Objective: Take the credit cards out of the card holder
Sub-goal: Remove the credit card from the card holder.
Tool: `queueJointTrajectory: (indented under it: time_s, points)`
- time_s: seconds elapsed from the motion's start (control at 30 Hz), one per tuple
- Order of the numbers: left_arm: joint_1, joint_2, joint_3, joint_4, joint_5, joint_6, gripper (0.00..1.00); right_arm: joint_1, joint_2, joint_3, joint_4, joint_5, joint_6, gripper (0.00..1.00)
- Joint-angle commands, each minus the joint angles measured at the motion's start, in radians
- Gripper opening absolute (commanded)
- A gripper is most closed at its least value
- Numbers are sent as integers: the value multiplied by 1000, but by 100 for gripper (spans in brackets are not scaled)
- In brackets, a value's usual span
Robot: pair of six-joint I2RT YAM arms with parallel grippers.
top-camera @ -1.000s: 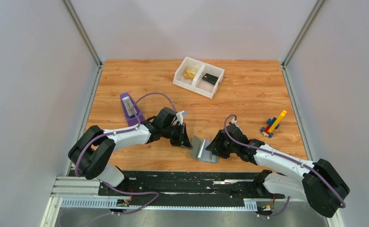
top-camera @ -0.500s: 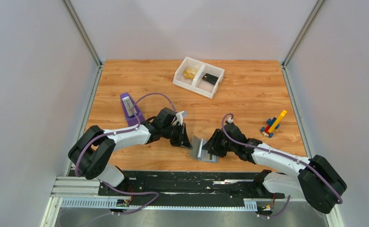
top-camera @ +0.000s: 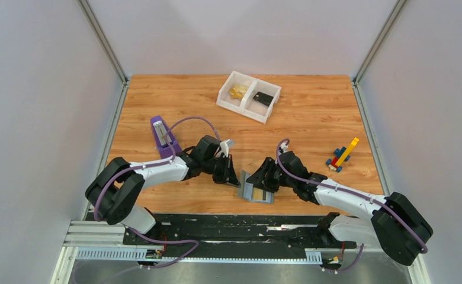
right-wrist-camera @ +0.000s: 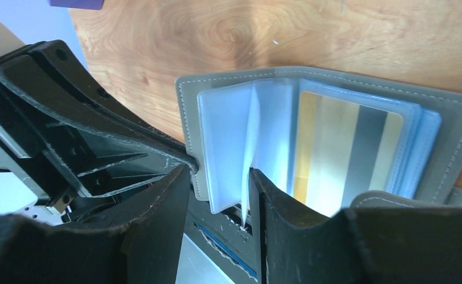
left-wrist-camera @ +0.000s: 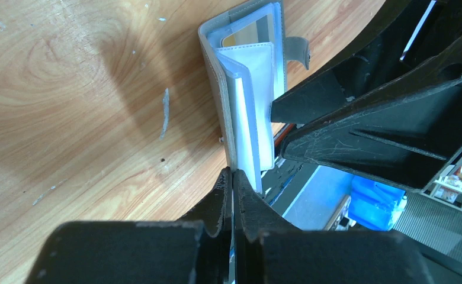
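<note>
The grey card holder lies open at the table's near edge, its left cover stood up. My left gripper is shut on that cover's lower edge. In the right wrist view the card holder shows clear sleeves and a gold-yellow credit card with a grey stripe inside a sleeve. My right gripper stands open, its fingers on either side of a loose clear sleeve leaf, and it reaches the holder from the right. A lumpy gold-yellow object lies in the tray.
A white two-compartment tray stands at the back, a small black piece in its right half. A purple object stands behind the left arm. A coloured brick toy lies at the right.
My right gripper has moved left onto the card holder. The holder's right side now lies flatter and shows the gold card. The left gripper has kept its hold.
</note>
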Motion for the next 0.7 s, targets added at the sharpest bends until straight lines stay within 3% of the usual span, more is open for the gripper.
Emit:
queueJointTrajectory:
  time_s: [0.0, 0.37, 0.57, 0.67]
  points:
    - [-5, -41, -13, 20, 0, -16, 1, 5, 4, 6, 94, -19, 4, 43]
    - [-4, -60, -17, 19, -1, -33, 19, 11, 65, 17, 168, -78, -16, 42]
    - [8, -83, -16, 20, 1, -75, 42, 14, 67, 23, 185, -103, -50, 39]
    - [37, -89, -16, 35, 27, -100, 47, 17, 87, 28, 195, -120, -75, 40]
